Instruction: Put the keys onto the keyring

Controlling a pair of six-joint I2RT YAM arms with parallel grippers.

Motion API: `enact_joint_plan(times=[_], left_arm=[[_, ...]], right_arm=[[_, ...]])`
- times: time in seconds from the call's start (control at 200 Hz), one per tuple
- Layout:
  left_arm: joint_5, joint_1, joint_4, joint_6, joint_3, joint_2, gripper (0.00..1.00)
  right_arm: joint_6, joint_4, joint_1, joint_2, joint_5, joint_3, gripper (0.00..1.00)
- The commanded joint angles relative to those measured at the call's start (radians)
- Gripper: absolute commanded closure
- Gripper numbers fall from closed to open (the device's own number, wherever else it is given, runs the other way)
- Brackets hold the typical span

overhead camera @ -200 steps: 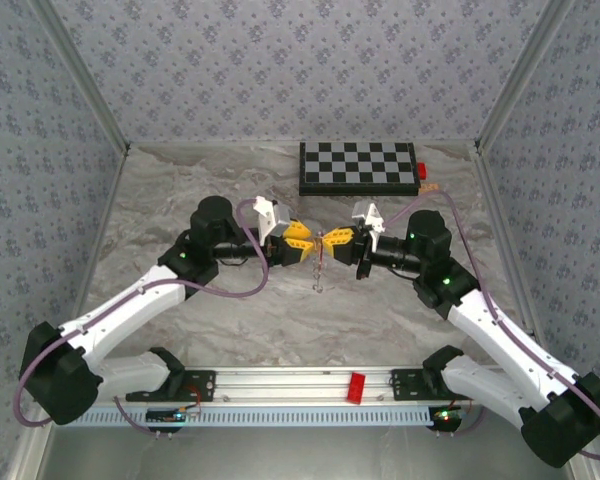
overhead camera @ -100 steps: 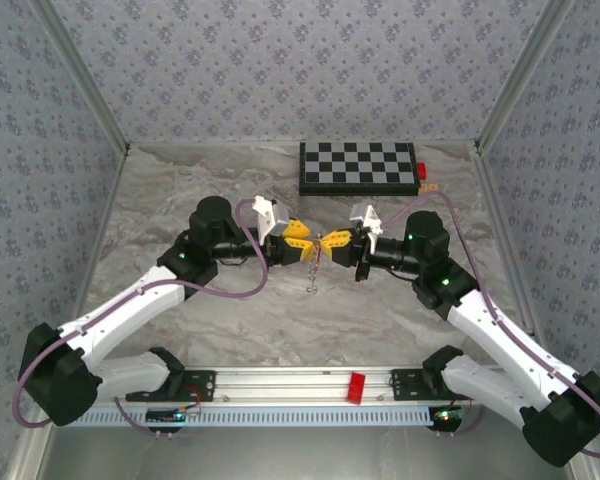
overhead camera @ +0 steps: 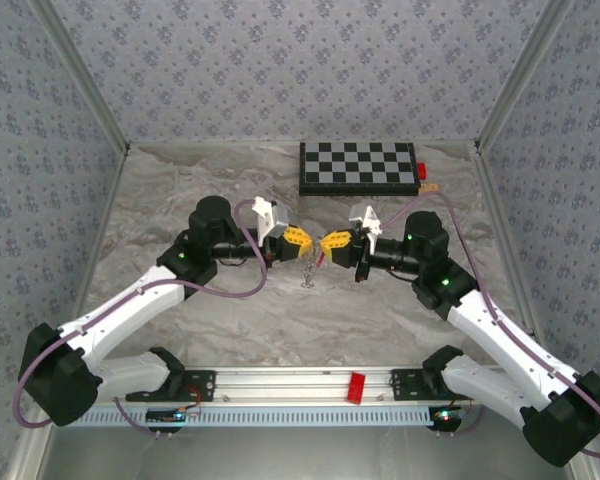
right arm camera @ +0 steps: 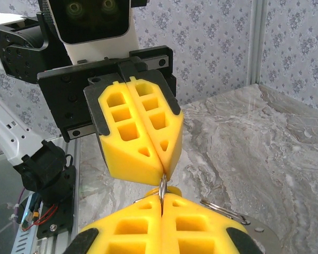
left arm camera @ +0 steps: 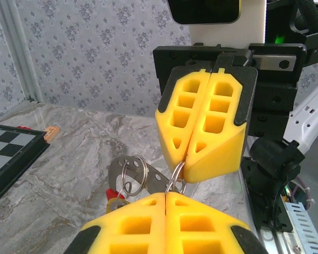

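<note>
Since a second ago the left gripper (overhead camera: 308,247) has closed its yellow foam fingers, and the dangling cluster (overhead camera: 307,281) under the tips hangs a little further left. Its pads now meet flat, and in the left wrist view a loop of the thin grey wire keyring (left arm camera: 177,179) runs into their seam. Nose to nose with it, the right gripper (overhead camera: 324,245) is likewise closed, pinching the same loop from the other side. Beside the loop, a second small wire ring (left arm camera: 132,170) sits against a flat grey metal tag with holes (left arm camera: 153,180). Below it show a red bit (left arm camera: 112,193) and a pale tan piece (left arm camera: 116,204) that may be a key, though it is too hidden to be sure. All this hangs above the middle of the grey marbled table (overhead camera: 180,180), well short of the black-and-white checkerboard (overhead camera: 358,167) at the far edge.
</note>
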Motion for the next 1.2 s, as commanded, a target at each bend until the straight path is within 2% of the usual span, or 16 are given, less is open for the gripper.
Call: enact_joint_plan(times=[0.0,0.29,0.68,0.73,0.825,0.95,1.069,1.194], left_arm=[[0.062,0.0,-0.002,0.018,0.012,0.003,1.0],[0.089,-0.029,-0.124,0.082,0.069,0.057,1.0],[0.058,-0.048,-0.141,0.084,0.093,0.077,0.99],[0.044,-0.048,-0.136,0.08,0.09,0.069,0.93],[0.013,-0.042,-0.099,0.061,0.065,0.033,0.9],[-0.047,-0.022,-0.012,0.012,0.016,-0.028,0.74],[-0.08,-0.001,0.071,-0.042,-0.017,-0.069,0.68],[-0.052,0.001,0.098,-0.069,-0.006,-0.058,0.65]], right_arm=[[0.005,0.04,-0.006,-0.032,0.021,-0.017,1.0],[0.043,0.102,-0.036,-0.06,0.053,-0.042,1.0],[0.087,0.165,-0.054,-0.06,0.044,-0.062,1.0],[0.087,0.165,-0.054,-0.06,0.044,-0.065,1.0],[0.088,0.166,-0.059,-0.064,0.039,-0.072,1.0],[0.091,0.169,-0.065,-0.067,0.028,-0.08,1.0],[0.098,0.186,-0.067,-0.064,0.013,-0.086,1.0],[0.108,0.203,-0.065,-0.052,-0.013,-0.085,1.0]])
